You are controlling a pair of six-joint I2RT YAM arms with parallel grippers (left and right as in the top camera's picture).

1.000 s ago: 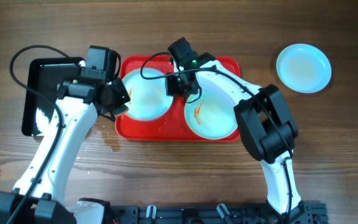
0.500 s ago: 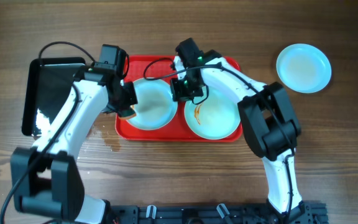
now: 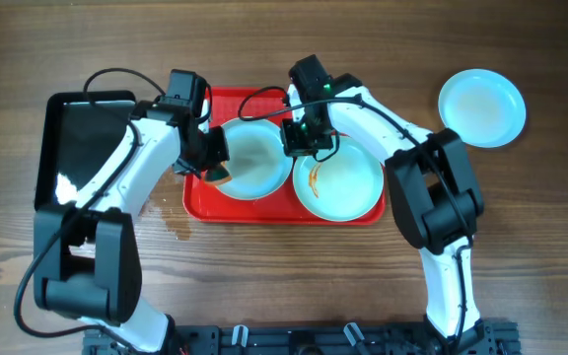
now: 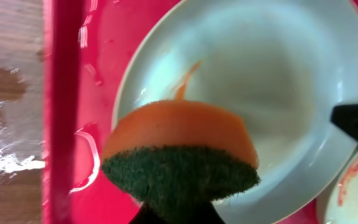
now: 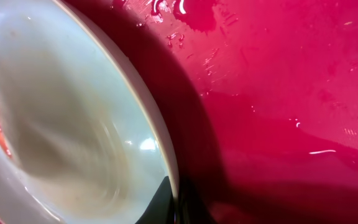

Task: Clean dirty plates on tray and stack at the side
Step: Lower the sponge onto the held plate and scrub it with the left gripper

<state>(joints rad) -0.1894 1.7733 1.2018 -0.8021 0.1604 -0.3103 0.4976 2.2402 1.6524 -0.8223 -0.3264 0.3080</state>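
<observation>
Your left gripper [image 3: 213,163], clamped on the sponge [image 4: 182,146], has reached the left plate [image 3: 259,163]. The right gripper [image 3: 302,140] pinches its rim. Wiping is likely starting.

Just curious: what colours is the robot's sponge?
The sponge is orange with a dark green scrubbing face, clearest in the left wrist view.

Even bright light; blurry wrist close-ups

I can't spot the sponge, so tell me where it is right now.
Overhead, the sponge is clamped in the left gripper, over the left rim of the left plate on the red tray.
</observation>
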